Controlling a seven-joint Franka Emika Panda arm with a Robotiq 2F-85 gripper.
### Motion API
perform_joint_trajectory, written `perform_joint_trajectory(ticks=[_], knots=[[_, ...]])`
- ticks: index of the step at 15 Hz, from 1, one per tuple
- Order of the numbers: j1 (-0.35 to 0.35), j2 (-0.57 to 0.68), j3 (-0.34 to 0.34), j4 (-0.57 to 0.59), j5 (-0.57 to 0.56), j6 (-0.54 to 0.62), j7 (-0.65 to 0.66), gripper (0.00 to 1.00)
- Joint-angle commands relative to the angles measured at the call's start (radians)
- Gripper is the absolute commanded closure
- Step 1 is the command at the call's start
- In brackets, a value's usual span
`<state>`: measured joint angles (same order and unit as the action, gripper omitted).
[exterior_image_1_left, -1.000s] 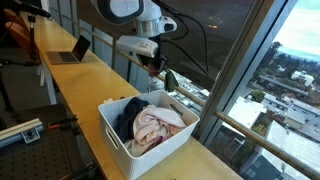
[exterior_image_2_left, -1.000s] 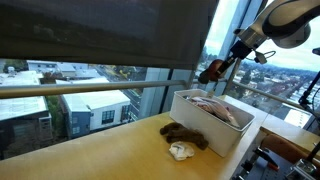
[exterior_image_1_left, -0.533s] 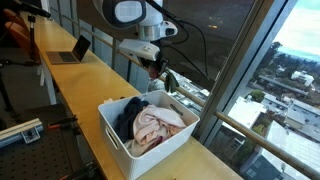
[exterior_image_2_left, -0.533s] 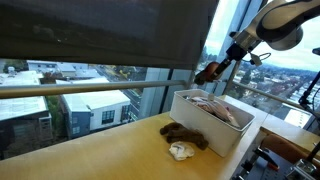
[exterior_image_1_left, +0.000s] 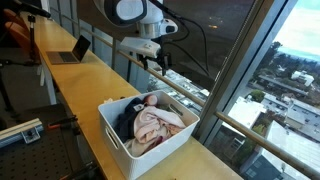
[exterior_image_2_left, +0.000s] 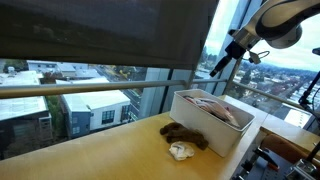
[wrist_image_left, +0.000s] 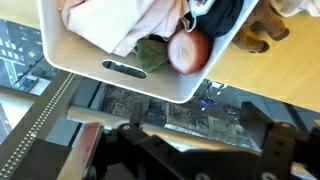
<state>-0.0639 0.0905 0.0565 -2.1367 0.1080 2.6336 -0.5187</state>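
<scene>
the hand (exterior_image_1_left: 158, 62) had opened wide and let go; one round red thing (wrist_image_left: 188, 50) now lay in the one bin (exterior_image_1_left: 120, 140), a brown plush toy and a white rag beside it on the table (exterior_image_2_left: 90, 155).

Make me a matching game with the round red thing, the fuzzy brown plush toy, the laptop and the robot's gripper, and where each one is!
Things:
1. round red thing
2. fuzzy brown plush toy
3. grey open laptop
4. black gripper

Places:
A. beside the white plastic bin, on the wooden counter
B. far along the counter
C. up in the air over the bin's edge, jaws open
D. inside the bin, on the clothes

Pairs: 1-D, 2-A, 3-B, 4-C
</scene>
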Motion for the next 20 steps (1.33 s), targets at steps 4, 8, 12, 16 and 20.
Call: perform_joint_trajectory(ticks=[4,8,12,16,20], knots=[[0.046,0.002,0.004,0.007,-0.037,-0.021,0.042,0.00],[0.092,0.009,0.034,-0.008,-0.034,-0.021,0.068,0.00],[0.155,0.033,0.079,-0.013,-0.077,-0.016,0.122,0.00],[0.203,0.099,0.106,-0.006,-0.148,-0.009,0.176,0.00],[0.223,0.188,0.102,-0.024,-0.220,0.010,0.206,0.00]])
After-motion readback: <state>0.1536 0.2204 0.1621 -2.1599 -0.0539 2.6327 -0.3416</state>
